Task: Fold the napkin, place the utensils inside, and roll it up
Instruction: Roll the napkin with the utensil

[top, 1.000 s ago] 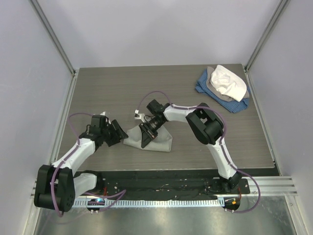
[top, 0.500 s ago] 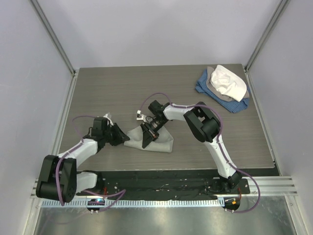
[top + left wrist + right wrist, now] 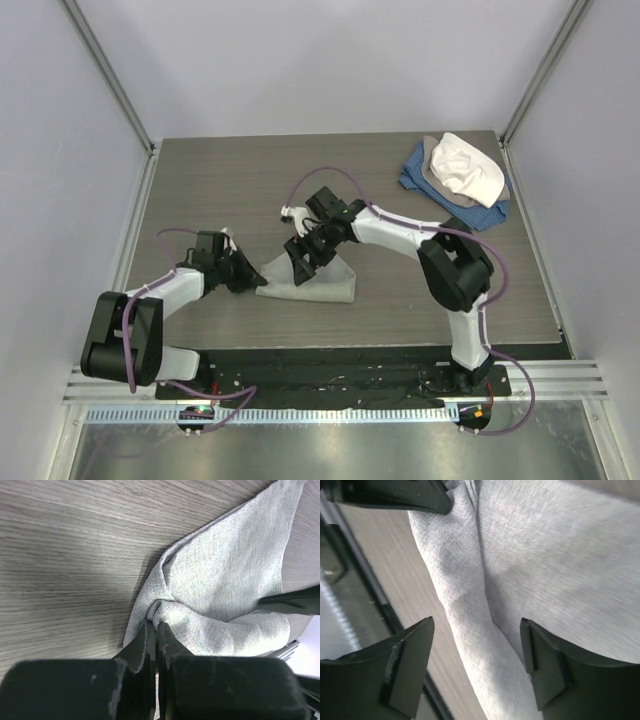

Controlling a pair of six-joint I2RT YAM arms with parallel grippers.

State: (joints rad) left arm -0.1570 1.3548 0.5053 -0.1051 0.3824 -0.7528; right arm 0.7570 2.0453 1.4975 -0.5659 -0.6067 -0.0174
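The light grey napkin lies bunched and partly folded on the wooden table, mid-front. My left gripper sits low at its left end, and the left wrist view shows the jaws shut on a pinched fold of the napkin. My right gripper hovers over the napkin's upper left part. In the right wrist view it stands open, and a rolled ridge of napkin runs between the fingers without touching them. The utensils are out of view.
A heap of blue, grey and white cloths lies at the back right corner. The black base rail runs along the near edge. Side walls with metal posts enclose the table.
My left gripper slid right to the napkin's left end and shut on it. My right gripper opened and drew back a little from the cloth.
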